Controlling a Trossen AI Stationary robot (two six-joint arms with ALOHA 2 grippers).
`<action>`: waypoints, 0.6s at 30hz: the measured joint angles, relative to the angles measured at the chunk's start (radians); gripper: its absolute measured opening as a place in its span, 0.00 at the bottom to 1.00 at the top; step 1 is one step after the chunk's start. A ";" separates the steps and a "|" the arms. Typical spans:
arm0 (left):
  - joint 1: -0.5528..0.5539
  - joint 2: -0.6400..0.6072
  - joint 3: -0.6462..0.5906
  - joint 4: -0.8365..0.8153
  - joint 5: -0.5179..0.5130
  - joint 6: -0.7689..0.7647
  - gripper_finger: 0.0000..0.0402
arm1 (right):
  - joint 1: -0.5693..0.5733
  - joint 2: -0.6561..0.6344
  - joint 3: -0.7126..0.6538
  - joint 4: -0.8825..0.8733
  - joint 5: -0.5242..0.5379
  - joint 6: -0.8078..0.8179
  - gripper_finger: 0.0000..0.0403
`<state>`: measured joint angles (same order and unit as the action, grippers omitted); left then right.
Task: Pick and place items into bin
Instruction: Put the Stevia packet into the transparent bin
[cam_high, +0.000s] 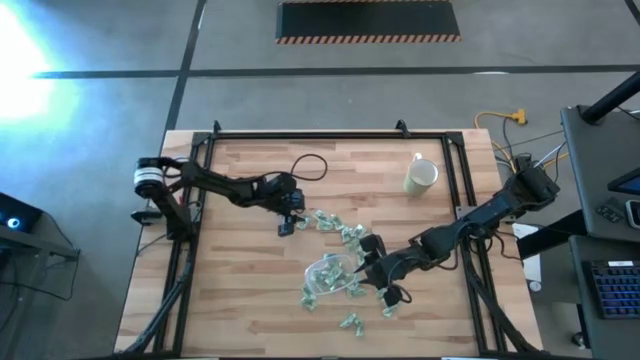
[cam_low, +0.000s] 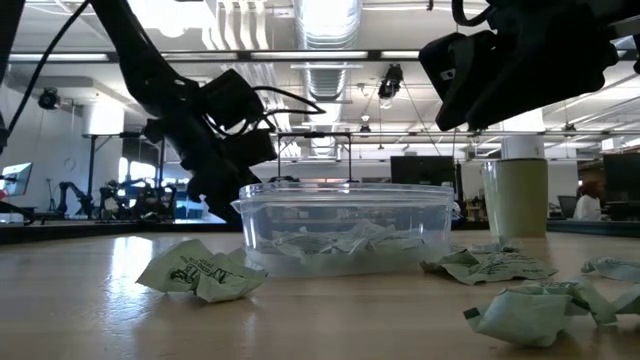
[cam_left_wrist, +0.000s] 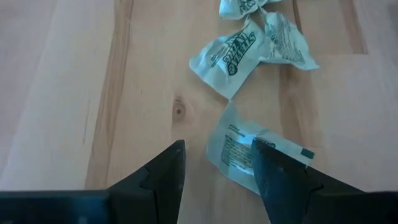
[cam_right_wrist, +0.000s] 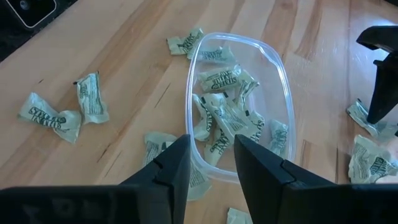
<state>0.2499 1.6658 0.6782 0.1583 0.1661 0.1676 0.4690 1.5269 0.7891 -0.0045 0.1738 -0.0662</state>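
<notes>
Items (cam_high: 345, 232) lie scattered on the table (cam_high: 240, 290) around the bin (cam_right_wrist: 236, 106), which already holds several wrappers. Left gripper (cam_left_wrist: 214, 171) hangs low with jaws parted and empty beside one packet (cam_left_wrist: 249, 149), likely lining up a grasp. Right gripper (cam_right_wrist: 211, 158) hovers over the bin's rim, jaws apart, nothing between them

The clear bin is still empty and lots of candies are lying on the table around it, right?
Not quite. The bin is not empty: the right wrist view shows several wrapped candies already inside it. The rest is right, as more candies lie on the table around the bin.
</notes>
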 joint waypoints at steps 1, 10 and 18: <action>0.000 0.002 0.002 0.002 0.000 0.002 0.41 | 0.000 0.000 0.000 0.000 0.000 0.002 0.28; 0.000 0.003 0.001 0.000 0.000 0.014 0.34 | 0.000 0.000 0.000 -0.001 0.000 0.007 0.27; -0.001 0.001 -0.001 -0.004 0.000 0.053 0.06 | 0.000 0.000 0.000 -0.006 0.000 0.007 0.27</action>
<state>0.2489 1.6672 0.6769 0.1539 0.1658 0.2204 0.4690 1.5269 0.7891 -0.0102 0.1738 -0.0589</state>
